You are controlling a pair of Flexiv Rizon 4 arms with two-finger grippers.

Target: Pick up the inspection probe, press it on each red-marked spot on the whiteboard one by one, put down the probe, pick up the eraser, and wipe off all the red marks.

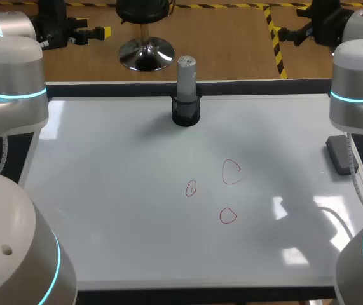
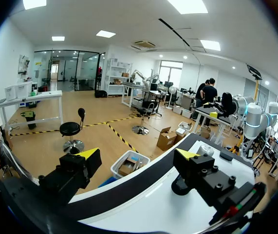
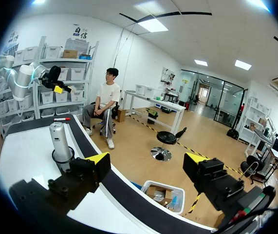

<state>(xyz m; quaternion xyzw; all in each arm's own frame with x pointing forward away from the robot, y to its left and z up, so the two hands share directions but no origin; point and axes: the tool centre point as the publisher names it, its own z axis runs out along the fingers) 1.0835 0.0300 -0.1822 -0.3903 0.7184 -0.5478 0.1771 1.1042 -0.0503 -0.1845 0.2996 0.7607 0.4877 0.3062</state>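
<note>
The grey inspection probe [image 1: 186, 79] stands upright in a black holder [image 1: 185, 113] at the far middle of the whiteboard [image 1: 117, 190]. Three red marks lie right of centre: a small oval [image 1: 191, 188], a larger loop [image 1: 231, 171] and a nearer one [image 1: 228, 216]. The dark eraser [image 1: 341, 154] lies at the right edge. My left gripper [image 2: 138, 155] is open and empty, held beyond the board's far left corner. My right gripper [image 3: 147, 158] is open and empty past the far right corner, with the probe [image 3: 61, 139] off to one side of its fingers.
A black strip [image 1: 187, 89] borders the far edge of the whiteboard. My arms' pale links [image 1: 9, 82] [image 1: 358, 89] rise over the left and right edges, with more links at the near corners.
</note>
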